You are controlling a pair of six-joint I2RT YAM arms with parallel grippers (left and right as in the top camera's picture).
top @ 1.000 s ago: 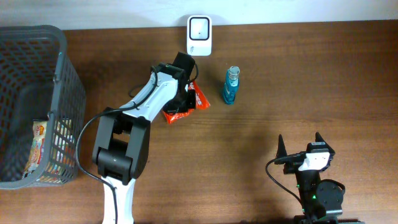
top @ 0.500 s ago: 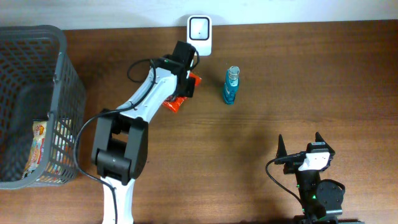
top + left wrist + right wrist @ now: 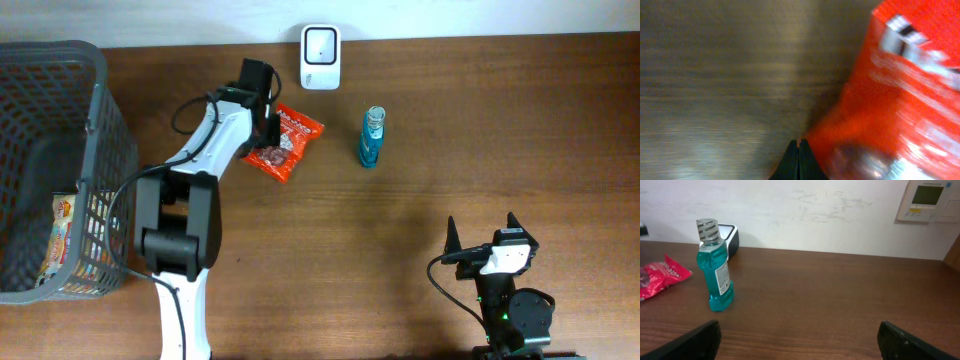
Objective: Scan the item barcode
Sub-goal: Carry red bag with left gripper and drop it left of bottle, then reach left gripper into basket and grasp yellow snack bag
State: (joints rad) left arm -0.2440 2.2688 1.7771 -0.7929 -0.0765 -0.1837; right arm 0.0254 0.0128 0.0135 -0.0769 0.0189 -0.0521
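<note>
Left tool (image 3: 799, 151) is shut beside the crinkly red foil snack packet (image 3: 287, 140); once gripped, it could easily slip before the white box scanner (image 3: 320, 44).

A red snack packet (image 3: 287, 142) is lying slanted, printed face up, on the desk near its far edge, with its left edge sitting beside the closed left gripper (image 3: 799, 157). A white scanner (image 3: 320, 44) with a dark square window is sitting at the far edge, just beyond the packet. A teal bottle (image 3: 371, 140) with a white label is standing upright to the packet's right, apart from it.
</note>
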